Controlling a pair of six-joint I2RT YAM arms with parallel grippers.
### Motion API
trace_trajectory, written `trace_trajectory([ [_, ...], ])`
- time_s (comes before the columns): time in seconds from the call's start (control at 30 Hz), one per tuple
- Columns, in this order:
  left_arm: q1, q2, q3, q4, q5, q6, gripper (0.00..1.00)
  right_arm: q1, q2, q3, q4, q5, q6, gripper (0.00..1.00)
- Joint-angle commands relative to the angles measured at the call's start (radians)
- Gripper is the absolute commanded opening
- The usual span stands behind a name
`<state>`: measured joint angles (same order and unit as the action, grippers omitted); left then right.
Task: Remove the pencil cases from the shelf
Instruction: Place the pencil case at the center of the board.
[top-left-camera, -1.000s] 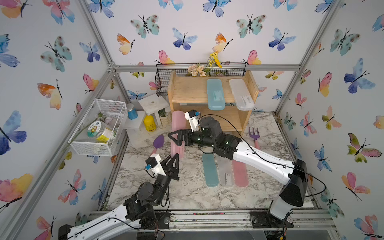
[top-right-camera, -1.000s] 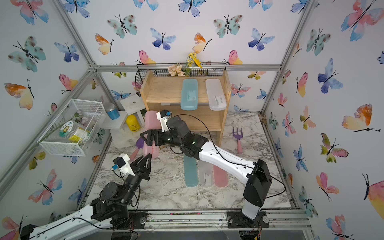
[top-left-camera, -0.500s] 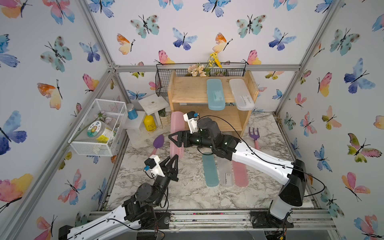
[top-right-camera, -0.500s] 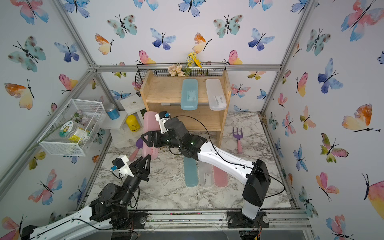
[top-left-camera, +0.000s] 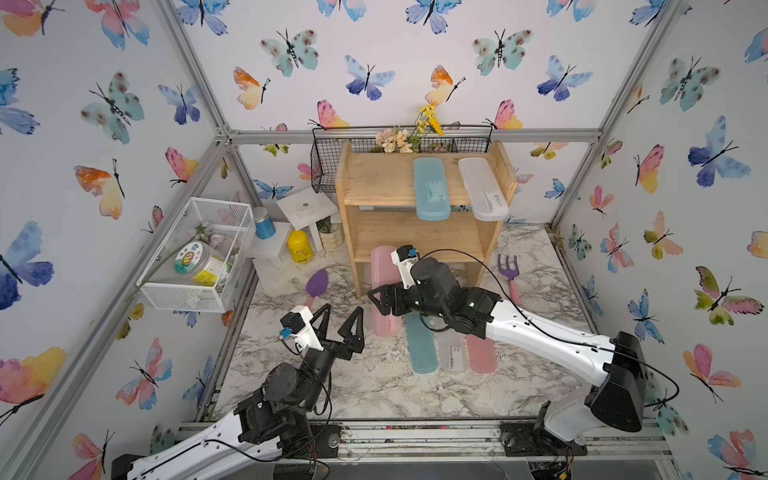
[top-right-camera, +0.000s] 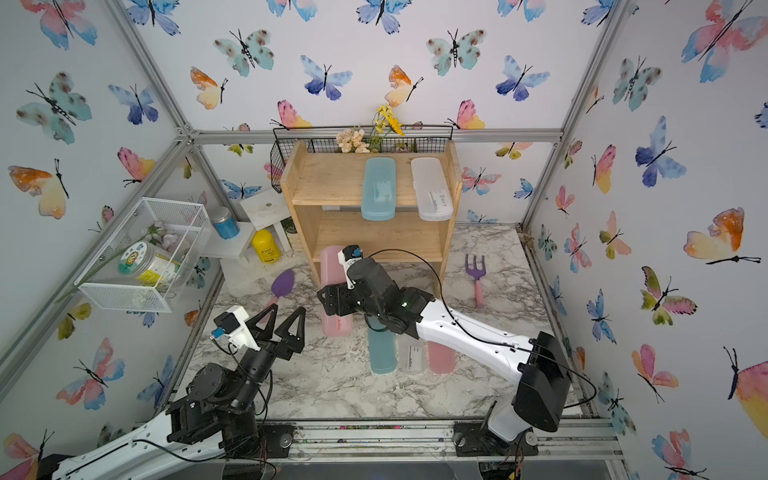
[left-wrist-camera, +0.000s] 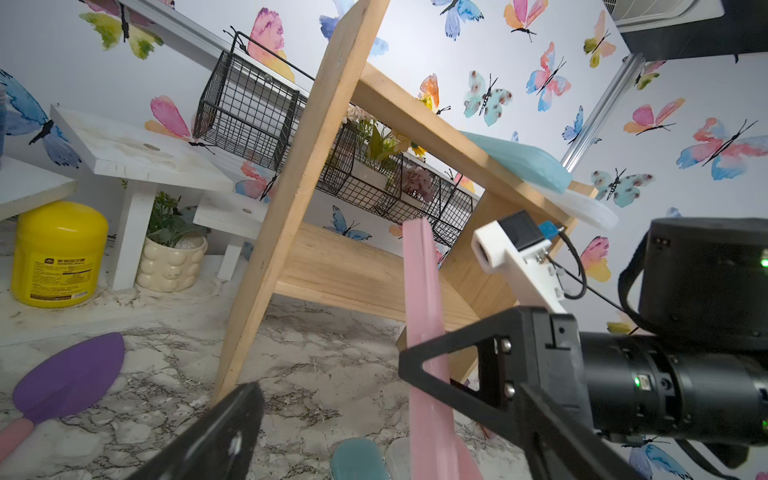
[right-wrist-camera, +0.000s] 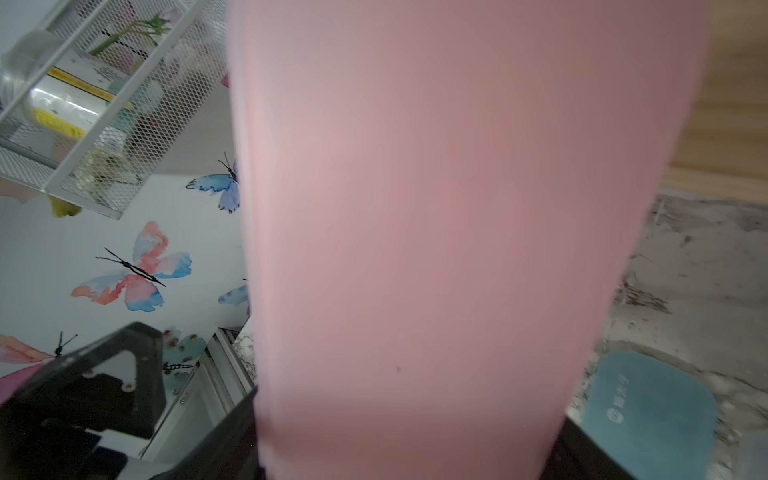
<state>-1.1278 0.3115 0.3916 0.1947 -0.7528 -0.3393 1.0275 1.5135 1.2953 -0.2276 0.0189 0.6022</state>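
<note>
On shelf (top-left-camera: 386, 189) top | clear case (top-left-camera: 482, 189) label: writing unreadable

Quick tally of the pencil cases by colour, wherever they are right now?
Pink: 2, one in the right end effector, one on the table.
Teal-blue: 2, one on the shelf, one on the table.
Frosted clear: 2, one on the shelf, one on the table.
Total: 6

White arm links, black joints, black triangular-fingered tools, white wrist camera mounts, looping black cables.
</note>
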Motion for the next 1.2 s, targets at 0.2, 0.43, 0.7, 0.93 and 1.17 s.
trace_trajectory([
  [0.2, -0.006, -0.002, 0.096, -0.245, -0.209, -0.123, 0.99, 0.006, -0.019, -0.247, -0.01, -0.042, 0.104, 0.79],
  [0.43, -0.006, 0.039, 0.121, -0.336, -0.243, -0.217, 0.99, 0.009, 0.089, -0.259, 0.056, -0.073, 0.165, 0.79],
  [0.7, -0.005, 0.117, 0.115, -0.352, -0.224, -0.266, 0.99, 0.009, 0.263, -0.144, 0.026, -0.058, 0.162, 0.81],
  [0.93, -0.006, 0.135, 0.125, -0.356, -0.232, -0.265, 0.99, 0.009, 0.369, -0.046, -0.038, -0.028, 0.156, 0.83],
  [1.17, -0.005, 0.087, 0.098, -0.386, -0.235, -0.313, 0.99, 0.009, 0.432, 0.004, -0.056, 0.012, 0.156, 0.86],
])
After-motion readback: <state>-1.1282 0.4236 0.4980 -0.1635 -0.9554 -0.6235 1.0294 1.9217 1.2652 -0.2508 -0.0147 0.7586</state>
